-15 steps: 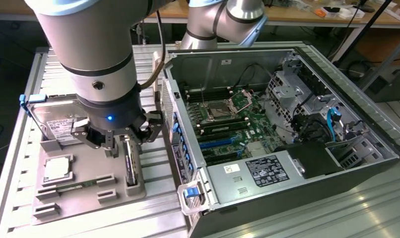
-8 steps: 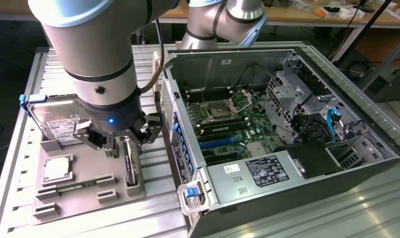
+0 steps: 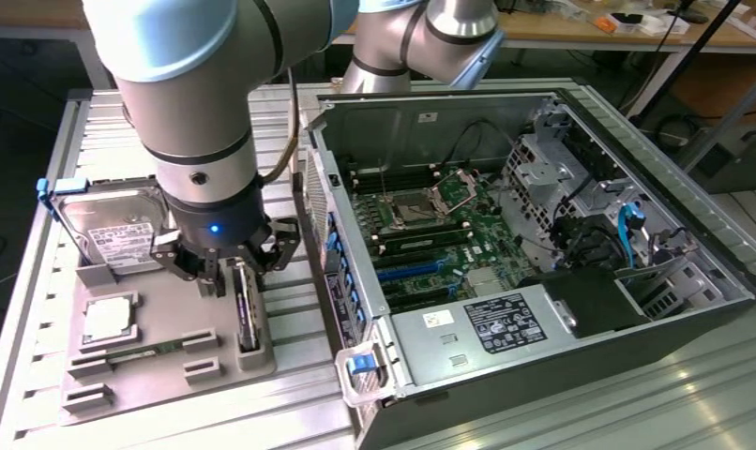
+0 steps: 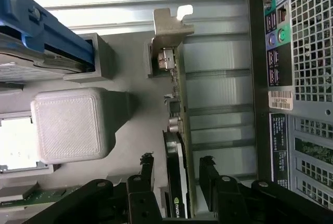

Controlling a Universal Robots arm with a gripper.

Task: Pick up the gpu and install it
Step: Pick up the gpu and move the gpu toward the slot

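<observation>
The pincer (image 3: pixel 240 267) is partly open and holds nothing. It hangs low over the graphics card (image 3: pixel 246 314), with one finger on each side of it. The fingers (image 4: pixel 147 174) are close to the card, but I cannot see them touch it.

The card stands on its thin edge in a slot of a grey tray (image 3: pixel 165 305) under the pincer. The tray lies on the metal worktop (image 3: pixel 291 412). The card's silver end piece sticks out past the fingers.

On one side of the pincer, very near, stands the open computer box (image 3: pixel 391 117). Its back wall is just beside the card.

On the other side sits a grey block (image 4: pixel 70 125). Near it a hard drive (image 3: pixel 109 230) in a blue frame stands up. Farther off on that side, a square chip (image 3: pixel 108 319) and a thin green memory stick (image 3: pixel 128 358) lie in the tray.
</observation>
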